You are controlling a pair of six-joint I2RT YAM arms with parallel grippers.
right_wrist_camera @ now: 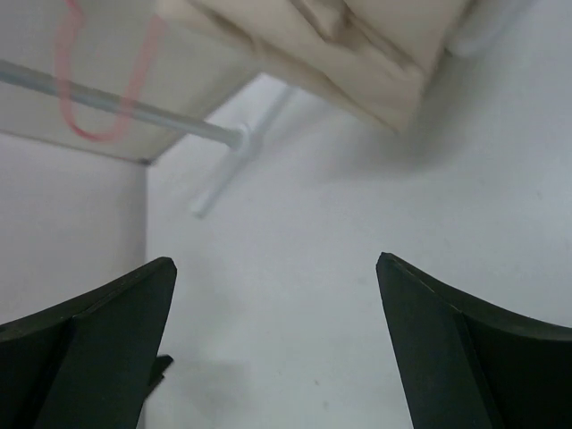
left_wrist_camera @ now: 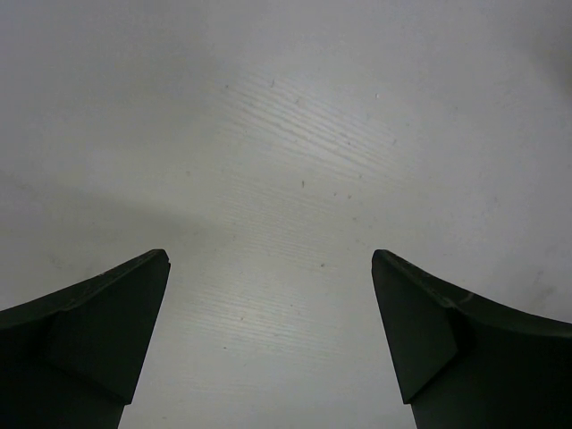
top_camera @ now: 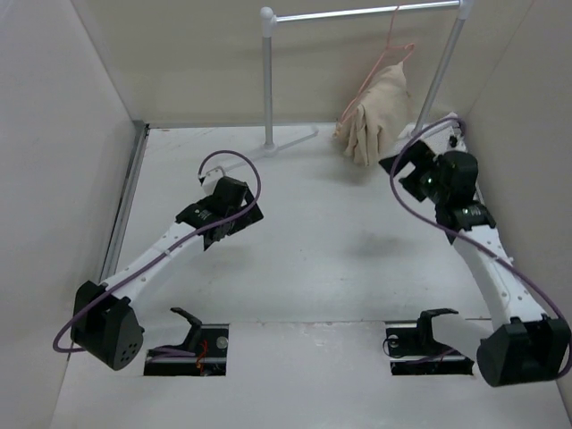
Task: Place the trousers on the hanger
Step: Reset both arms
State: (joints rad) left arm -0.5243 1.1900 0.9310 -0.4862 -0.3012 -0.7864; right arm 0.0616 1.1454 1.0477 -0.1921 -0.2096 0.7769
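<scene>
one pair of beige cloth trousers draped on one thin pink wire hanger.
both arms reach forward; left claw and right claw gape wide, empty.

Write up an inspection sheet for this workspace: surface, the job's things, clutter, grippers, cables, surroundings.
Surface: white table, bare in the middle, with two cutouts at the near edge.
Job's things: trousers draped on the pink hanger, which hooks over the white rail; their lower ends reach down near the table.
Clutter: nothing seen.
Grippers: left gripper has its jaws open over bare table; right gripper has its jaws open, close to the trousers but apart from them.
Cables: purple cables loop off both arms.
Surroundings: plain white walls.
</scene>
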